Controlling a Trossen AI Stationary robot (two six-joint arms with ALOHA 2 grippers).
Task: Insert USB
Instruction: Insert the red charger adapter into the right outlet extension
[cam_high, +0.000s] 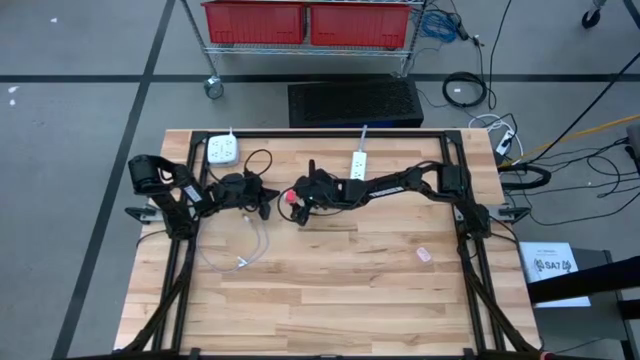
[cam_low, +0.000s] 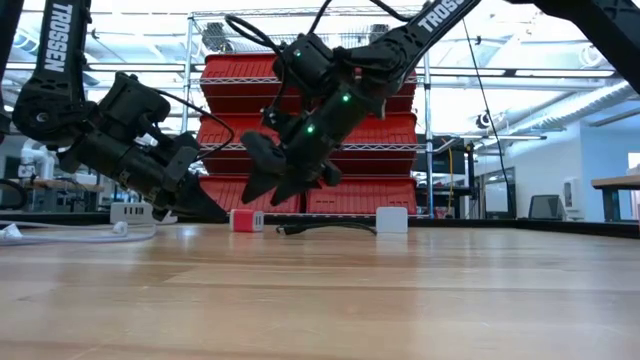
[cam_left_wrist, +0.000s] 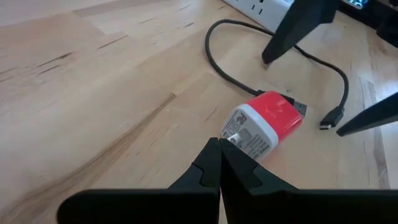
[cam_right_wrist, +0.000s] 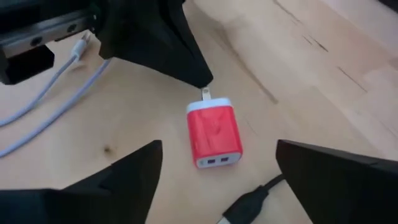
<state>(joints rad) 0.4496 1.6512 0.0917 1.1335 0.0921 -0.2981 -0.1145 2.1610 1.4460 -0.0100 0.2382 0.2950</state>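
The red charger (cam_right_wrist: 213, 134) lies flat between the right gripper's (cam_right_wrist: 217, 165) wide-open, empty jaws; the left gripper (cam_left_wrist: 220, 149), closed and empty, touches its prongs. The black cable's (cam_left_wrist: 273, 87) far end is in view.

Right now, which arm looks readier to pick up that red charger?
The right. Its gripper hangs open straddling the red charger, while the left gripper is shut, its tip at the charger's prongs.

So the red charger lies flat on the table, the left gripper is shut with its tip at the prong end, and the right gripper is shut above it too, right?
Not quite. The right gripper is open, its fingers spread wide on either side of the red charger, as the right wrist view shows. The rest holds: the charger lies flat on the table, and the left gripper is shut with its tip at the prong end.
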